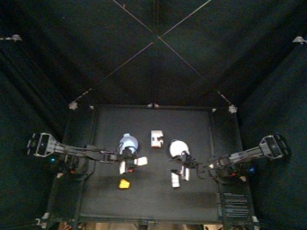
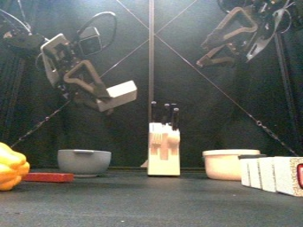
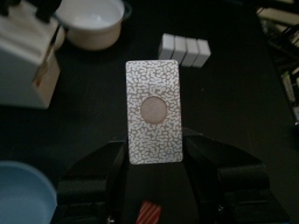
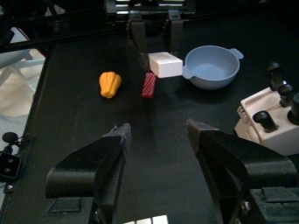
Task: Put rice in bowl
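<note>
My left jaws [image 3: 152,166] grip the rice packet [image 3: 153,109], lifted above the desk [image 2: 142,199], not yet over the light-blue bowl [image 4: 212,66], which seems just beside. My right jaws [image 4: 158,140] hang wide, empty. A knife block [image 2: 164,149] and white dish [image 2: 229,163] stand nearby, not obstructing.

Left gripper [image 3: 156,162] jaws clamp the rice [image 3: 155,109] packet — bowl [image 3: 24,192] alongside.
</note>
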Robot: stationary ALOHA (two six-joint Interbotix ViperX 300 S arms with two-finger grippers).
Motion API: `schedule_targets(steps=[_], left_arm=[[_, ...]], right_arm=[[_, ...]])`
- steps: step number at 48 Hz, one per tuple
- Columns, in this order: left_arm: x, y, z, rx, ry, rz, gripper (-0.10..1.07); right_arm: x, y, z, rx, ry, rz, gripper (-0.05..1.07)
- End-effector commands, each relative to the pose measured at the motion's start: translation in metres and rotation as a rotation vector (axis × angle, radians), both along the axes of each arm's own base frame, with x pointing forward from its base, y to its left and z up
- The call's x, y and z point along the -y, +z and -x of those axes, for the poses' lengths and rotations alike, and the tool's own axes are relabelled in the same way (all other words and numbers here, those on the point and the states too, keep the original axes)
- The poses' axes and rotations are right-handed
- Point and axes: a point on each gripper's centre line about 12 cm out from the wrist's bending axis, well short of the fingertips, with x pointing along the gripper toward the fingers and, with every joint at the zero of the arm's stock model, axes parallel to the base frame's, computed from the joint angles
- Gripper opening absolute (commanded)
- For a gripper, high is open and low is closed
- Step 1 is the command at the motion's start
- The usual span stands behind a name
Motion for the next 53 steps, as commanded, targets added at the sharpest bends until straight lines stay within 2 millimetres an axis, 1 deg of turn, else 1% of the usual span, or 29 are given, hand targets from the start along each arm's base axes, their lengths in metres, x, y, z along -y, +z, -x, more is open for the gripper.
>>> schedule_targets(steps=[1,5,9,13,18,21,31,39,53], left_arm=[[-0.008,0.011,0.009,0.006,0.029,0.001,0.54],[-0.018,0.014,0.019,0.015,0.067,0.000,0.54],[-0.032,0.010,0.027,0.005,0.119,0.003,0.54],[-0.050,-0.002,0.037,-0.036,0.197,0.012,0.54],[-0.066,-0.015,0.044,-0.079,0.262,0.024,0.54],[-0.072,-0.021,0.045,-0.100,0.284,0.027,0.54],[-0.080,-0.034,0.047,-0.150,0.314,0.035,0.54],[-0.088,-0.038,0.048,-0.164,0.349,0.044,0.54],[-0.088,-0.049,0.052,-0.214,0.354,0.054,0.55]], right_arm=[[0.000,0.009,0.001,0.027,-0.003,-0.006,0.88],[0.000,0.009,0.001,0.027,-0.003,-0.006,0.88],[0.000,0.009,0.000,0.027,-0.005,-0.007,0.88],[0.001,0.008,0.000,0.026,-0.008,-0.007,0.88],[0.001,0.008,-0.001,0.023,-0.010,-0.006,0.88],[0.001,0.008,-0.001,0.024,-0.010,-0.006,0.88],[0.002,0.008,-0.001,0.023,-0.011,-0.006,0.88],[0.002,0.007,-0.002,0.021,-0.013,-0.005,0.88],[0.002,0.007,-0.001,0.020,-0.013,-0.005,0.88]])
